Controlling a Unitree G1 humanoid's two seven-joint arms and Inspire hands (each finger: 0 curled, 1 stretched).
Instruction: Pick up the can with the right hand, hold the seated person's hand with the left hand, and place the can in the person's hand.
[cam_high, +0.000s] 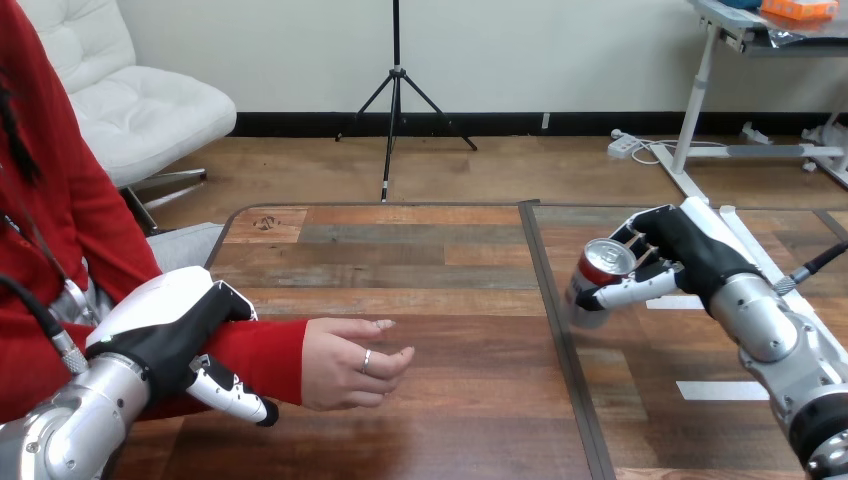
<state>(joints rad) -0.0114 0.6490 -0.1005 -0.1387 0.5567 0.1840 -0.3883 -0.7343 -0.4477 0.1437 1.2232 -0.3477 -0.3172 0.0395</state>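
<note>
- You've got the can (600, 275): silver-grey body with a red band near the top, silver top, tilted with the top up and toward the camera. The right robot hand (690, 252) grips it, lifted over the bench's (420, 250) right half.
- You'll see the person's hand (350, 362) low at left-centre, fingers loosely curled, well apart from the can. The left robot hand (165, 338) wraps the red-sleeved forearm.

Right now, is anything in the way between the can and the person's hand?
Nothing visible. The right hand holds the can at the view's right; only bare table lies between it and the person's hand. The left hand grips the person's forearm, behind that hand, off the path.
</note>
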